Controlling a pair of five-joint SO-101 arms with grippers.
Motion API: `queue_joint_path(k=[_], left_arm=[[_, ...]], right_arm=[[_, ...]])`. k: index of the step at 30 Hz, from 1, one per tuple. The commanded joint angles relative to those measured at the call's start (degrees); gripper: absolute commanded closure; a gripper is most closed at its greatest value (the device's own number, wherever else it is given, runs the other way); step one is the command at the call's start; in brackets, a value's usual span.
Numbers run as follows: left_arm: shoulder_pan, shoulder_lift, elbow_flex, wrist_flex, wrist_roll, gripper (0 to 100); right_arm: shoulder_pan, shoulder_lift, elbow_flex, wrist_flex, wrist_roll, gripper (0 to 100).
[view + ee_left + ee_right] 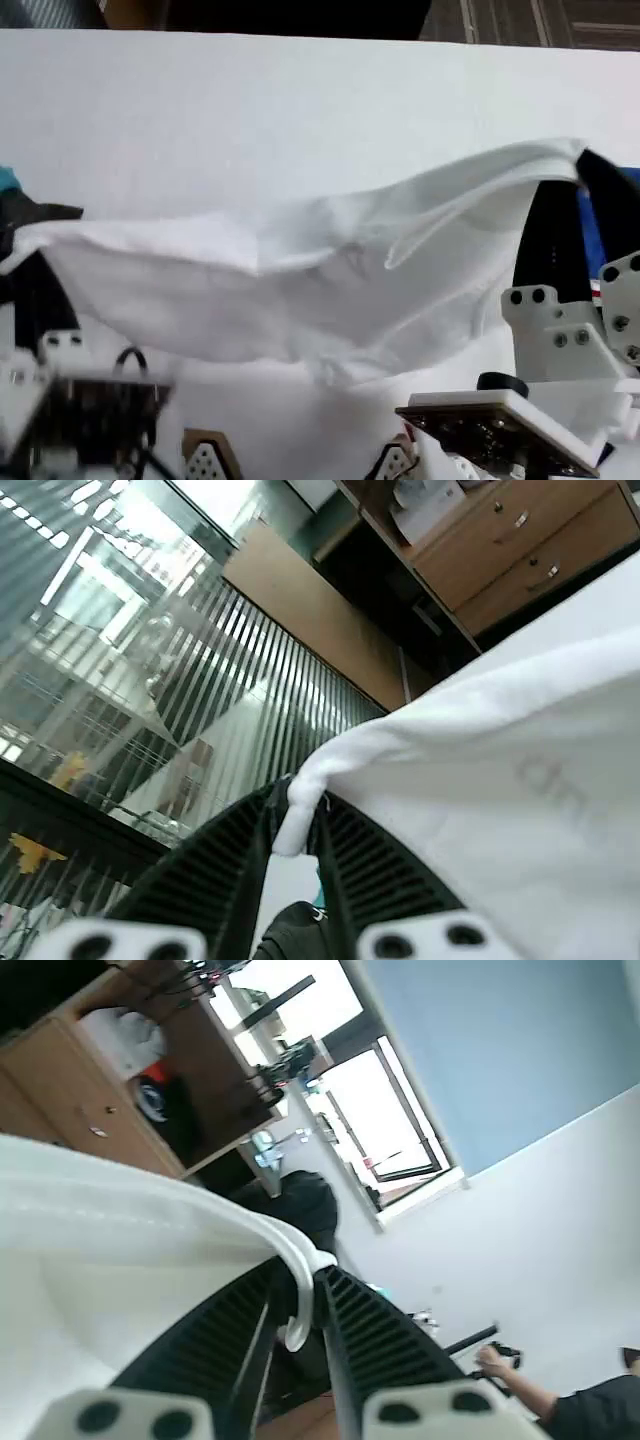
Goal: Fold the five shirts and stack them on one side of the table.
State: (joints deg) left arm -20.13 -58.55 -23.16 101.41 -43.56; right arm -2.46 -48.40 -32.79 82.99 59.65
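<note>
Holding a white shirt (330, 270) stretched above the counter (300, 100), the left end effector (300, 812) and right end effector (300, 1282) each pinch an edge. Likely spreading before folding; next, lower it flat without bunching.

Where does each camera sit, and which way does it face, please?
High view: fixed overhead, facing down on the table; an arm at each end of the shirt.
Left wrist view: left wrist, facing up at blinds; left gripper pinching shirt.
Right wrist view: right wrist, facing up at a window; right gripper pinching shirt.
Shared: the shirt.
</note>
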Motion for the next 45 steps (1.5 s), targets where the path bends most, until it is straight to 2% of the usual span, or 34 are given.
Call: queue_joint_path(k=[1, 9, 13, 19, 24, 39, 45], left_arm=[[0.18, -0.26, -2.77, -1.23, -0.70, 98], [0.44, 8.44, -2.77, -7.65, -2.99, 98], [0.53, 13.54, -2.77, -8.70, -2.90, 98], [0.18, 16.97, -2.77, -10.29, -2.90, 98], [0.18, 16.79, -2.77, -11.69, -2.90, 98], [0.18, 13.27, -3.03, -10.46, -2.64, 98], [0.18, 5.54, -2.95, -7.56, -2.99, 98]], right_arm=[[0.40, 2.07, -1.05, -4.62, 2.90, 97.9], [0.75, 9.63, -1.49, -12.26, 8.09, 97.9], [1.10, 11.56, -1.23, -12.62, 8.44, 97.9], [6.55, 14.64, -1.23, -12.88, 8.00, 97.9], [9.01, 14.99, -1.49, -14.29, 7.91, 97.8], [8.84, 7.87, -1.41, -14.02, 4.84, 97.8], [3.74, -0.04, -1.58, -10.68, 5.27, 97.8]])
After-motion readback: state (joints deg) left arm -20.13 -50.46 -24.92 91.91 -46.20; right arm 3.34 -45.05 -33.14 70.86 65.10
